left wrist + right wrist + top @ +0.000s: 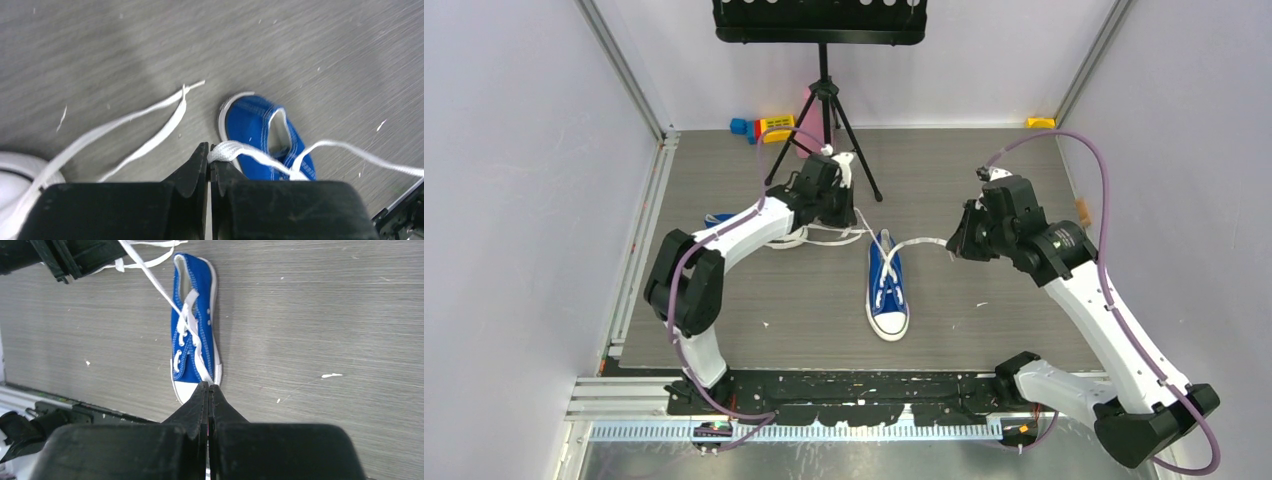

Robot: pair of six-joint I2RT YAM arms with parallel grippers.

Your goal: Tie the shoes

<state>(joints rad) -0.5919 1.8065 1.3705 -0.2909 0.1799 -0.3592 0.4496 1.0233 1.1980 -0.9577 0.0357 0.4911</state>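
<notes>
Two white laces (921,242) run from the blue sneaker (888,290) lying mid-bench (1024,320), toe toward the near edge: left fingers (205,152) clench one, right fingers (205,390) the other, held apart, likely to cinch a knot

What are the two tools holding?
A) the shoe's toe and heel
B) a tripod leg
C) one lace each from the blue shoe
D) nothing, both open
C: the left tool is shut on the left lace and the right tool on the right lace, both running back to the blue shoe.
</notes>
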